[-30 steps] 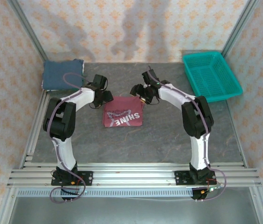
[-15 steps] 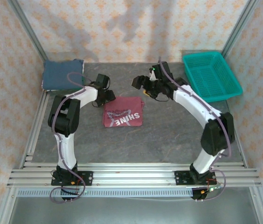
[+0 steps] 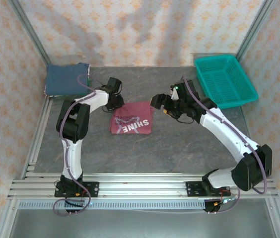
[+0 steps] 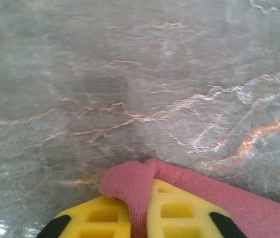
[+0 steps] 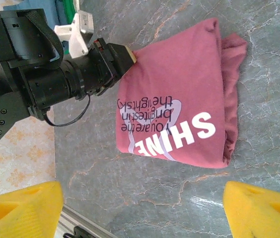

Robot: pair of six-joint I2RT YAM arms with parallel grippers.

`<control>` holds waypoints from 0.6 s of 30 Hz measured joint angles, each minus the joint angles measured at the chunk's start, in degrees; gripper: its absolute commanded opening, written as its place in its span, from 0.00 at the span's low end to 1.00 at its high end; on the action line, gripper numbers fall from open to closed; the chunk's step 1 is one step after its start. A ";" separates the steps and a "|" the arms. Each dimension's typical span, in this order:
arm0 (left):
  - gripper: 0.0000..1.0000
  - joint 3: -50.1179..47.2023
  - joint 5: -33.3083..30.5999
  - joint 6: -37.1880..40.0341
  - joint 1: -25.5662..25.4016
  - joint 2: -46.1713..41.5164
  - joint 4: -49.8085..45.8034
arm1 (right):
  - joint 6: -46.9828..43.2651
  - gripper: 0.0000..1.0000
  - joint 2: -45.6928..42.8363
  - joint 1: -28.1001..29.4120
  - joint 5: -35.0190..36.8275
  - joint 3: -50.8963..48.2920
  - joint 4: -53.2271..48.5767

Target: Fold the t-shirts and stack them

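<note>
The maroon t-shirt point(image 3: 131, 119) with white "SHINE" lettering lies folded at the middle of the table, also in the right wrist view point(image 5: 179, 104). My left gripper point(image 3: 116, 105) is at its far left corner, shut on a bunched fold of the maroon cloth point(image 4: 130, 186) between the yellow pads point(image 4: 179, 210). The right wrist view shows that gripper point(image 5: 126, 54) biting the same corner. My right gripper point(image 3: 157, 102) hovers just right of the shirt, open, with bare table between its fingers point(image 5: 21, 208). The dark blue t-shirt point(image 3: 66, 79) lies folded at the far left corner.
A teal mesh basket point(image 3: 225, 79) stands at the far right corner. Metal frame rails point(image 3: 140, 186) run along the near edge and the left side. Patterned walls close the back and sides.
My left gripper has shut on the maroon shirt's corner. The right gripper has pulled back off the shirt's far right corner and opened wider, its elbow swinging out to the right.
</note>
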 measured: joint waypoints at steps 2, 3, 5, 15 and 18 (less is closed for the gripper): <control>0.00 -0.04 1.25 0.70 -0.44 -0.04 0.72 | 0.02 0.84 0.00 -0.02 0.00 -0.20 0.07; 0.00 -0.07 1.66 1.16 -0.57 -0.15 0.76 | 0.09 0.84 0.00 0.00 0.00 -0.31 0.17; 0.00 -0.37 2.19 2.62 -0.79 -0.55 0.74 | 0.22 0.85 0.00 0.00 0.00 -0.68 0.26; 0.00 -0.81 0.57 12.41 -1.03 -12.76 -5.22 | 0.66 0.87 0.00 0.00 0.04 -1.07 1.11; 0.00 0.72 -0.33 14.99 -0.87 -16.06 -6.47 | 1.18 0.95 0.00 0.00 0.09 -1.09 1.44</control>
